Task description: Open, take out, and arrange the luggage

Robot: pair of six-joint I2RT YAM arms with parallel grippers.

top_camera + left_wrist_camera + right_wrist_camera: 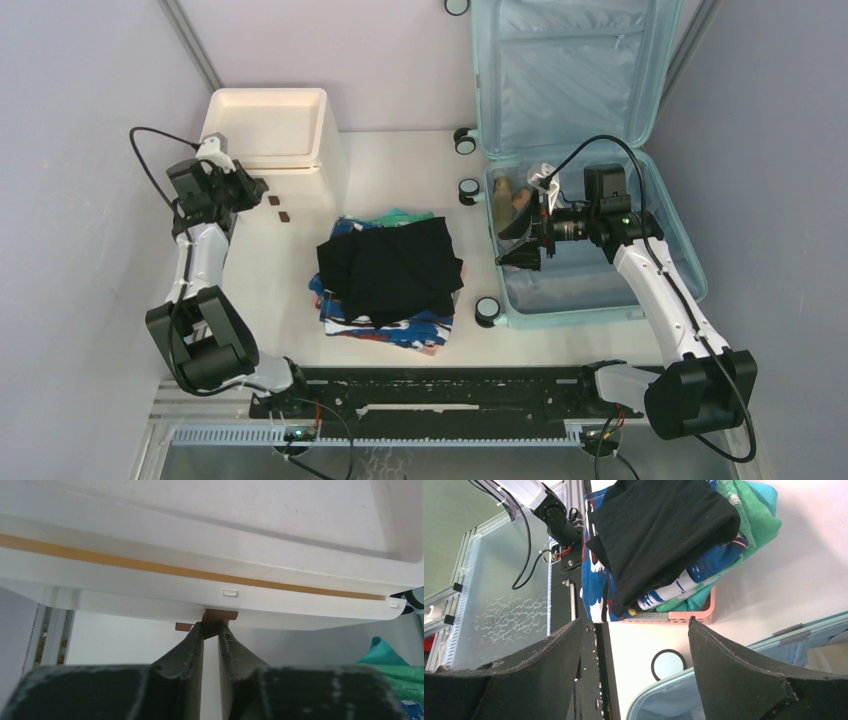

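Left gripper [210, 631]: closed to a narrow slit, fingertips pinched on a small brown handle [219, 615].
Handle: sticks out from the upper front edge of a cream-white cabinet [268, 128]; two more brown handles [279, 208] sit just beside the gripper on the same face.
Cabinet: at the far left of the counter [400, 165], closed on top, with a tan stripe across its front.
Right gripper [635, 622]: fingers spread wide, nothing between them; it hangs over the near left part of the luggage base.
Luggage [575, 285]: pale aqua hard-shell case, lying open on the right of the counter, lid [570, 70] raised toward the back wall, light blue lining showing.
Luggage contents: a yellowish bottle [503, 197] and a tan item beside it in the far left corner of the base; details too small to tell.
Wheels: black-and-white casters along the left side of the case, one [667, 664] seen close below the right gripper.
Clothes [390, 268]: folded stack at mid-counter, black garment on top, blue-and-white and green pieces beneath.
Basket [704, 614]: shallow, pink, under the stack, near the luggage.
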